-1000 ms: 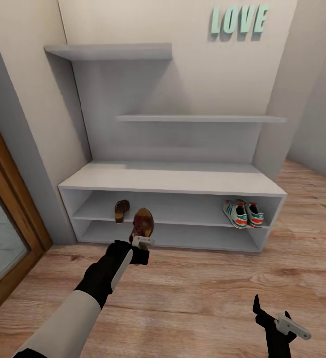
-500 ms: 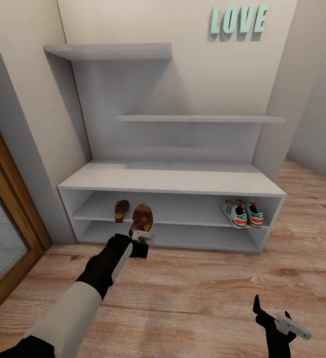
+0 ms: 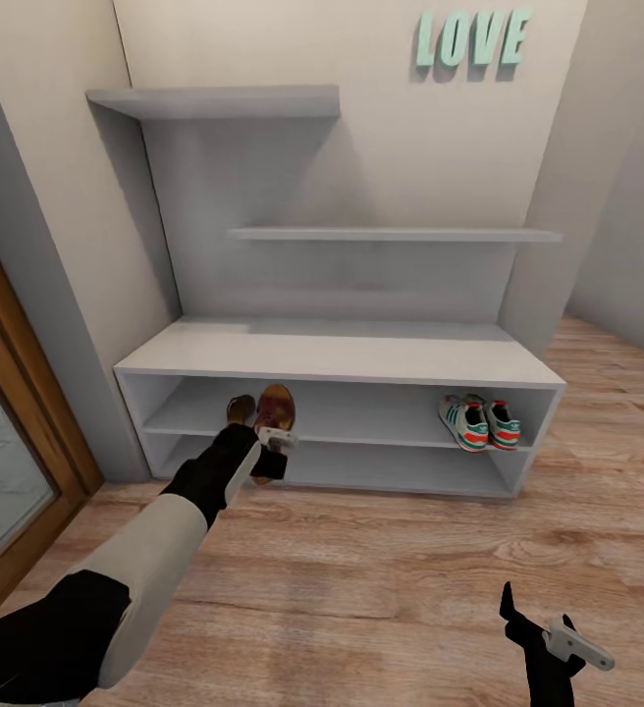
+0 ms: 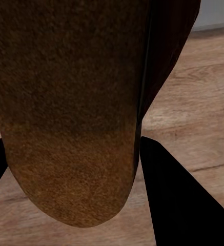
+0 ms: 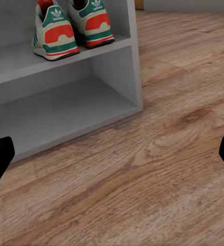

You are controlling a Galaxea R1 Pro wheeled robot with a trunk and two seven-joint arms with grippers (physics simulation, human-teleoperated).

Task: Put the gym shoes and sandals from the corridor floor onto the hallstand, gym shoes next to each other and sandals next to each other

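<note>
While left gripper (image 3: 274, 438) clamps sandal (image 3: 277, 408), we slide it onto rack (image 3: 342, 358) upper shelf beside first sandal (image 3: 241, 412); right gripper (image 3: 558, 638) jaws apart, idle.

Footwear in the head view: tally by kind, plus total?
Gym shoes: 2, side by side on the hallstand upper shelf, at its right end.
Sandals: 2, one on that shelf's left part, one in the left pincer.
Total: 4
</note>
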